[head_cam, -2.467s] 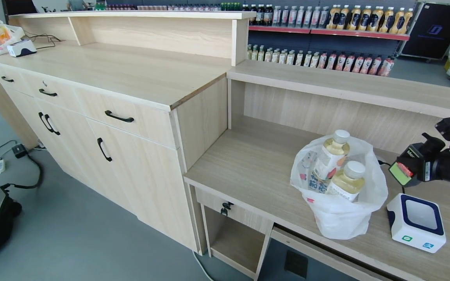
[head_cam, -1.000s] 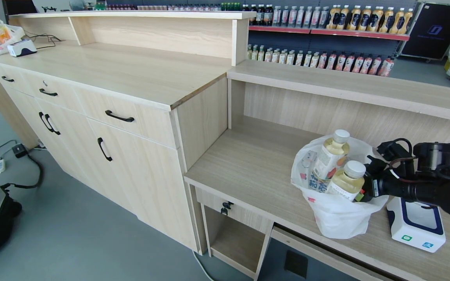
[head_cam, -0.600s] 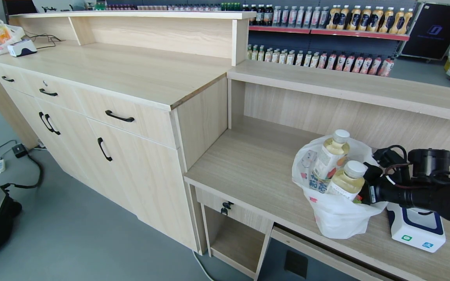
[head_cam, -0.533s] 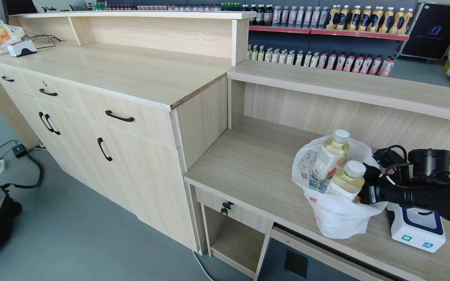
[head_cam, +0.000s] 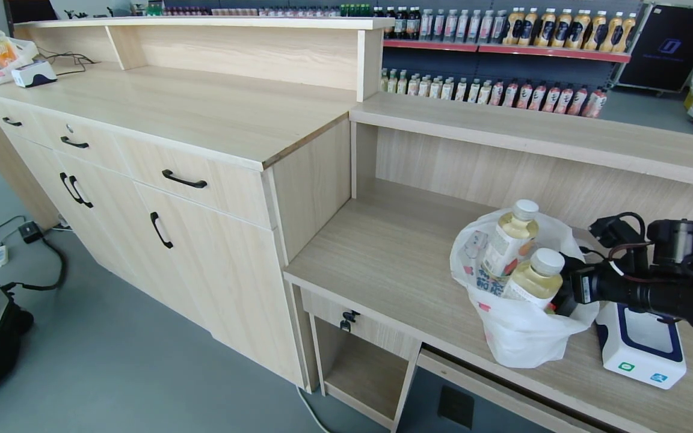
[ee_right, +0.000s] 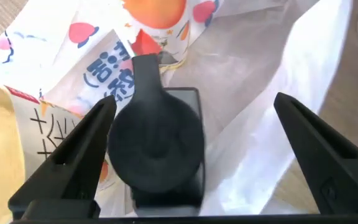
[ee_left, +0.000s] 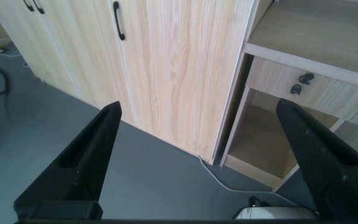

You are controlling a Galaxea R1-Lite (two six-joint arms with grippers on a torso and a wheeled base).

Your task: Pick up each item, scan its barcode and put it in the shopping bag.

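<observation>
The right end effector [ee_right: 194, 101] is in the mouth of the bag [head_cam: 521, 343] on the desk [head_cam: 394, 252], at the 3 o'clock rim. Its fingers are spread apart around a dark item [ee_right: 157, 140] that looks released. It should back out toward 3 o'clock without snagging the thin plastic. The 2 bottles [head_cam: 506, 246] stand inside, long axes leaning, caps toward 1 o'clock. The left end effector [ee_left: 197, 104] hangs spread apart above the floor.

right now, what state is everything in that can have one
white plastic shopping bag: open at the top
two pale yellow white-capped bottles: inside the bag, caps on
right gripper: open, at the bag's mouth
left gripper: open, empty
light wooden cupboard doors: shut
</observation>
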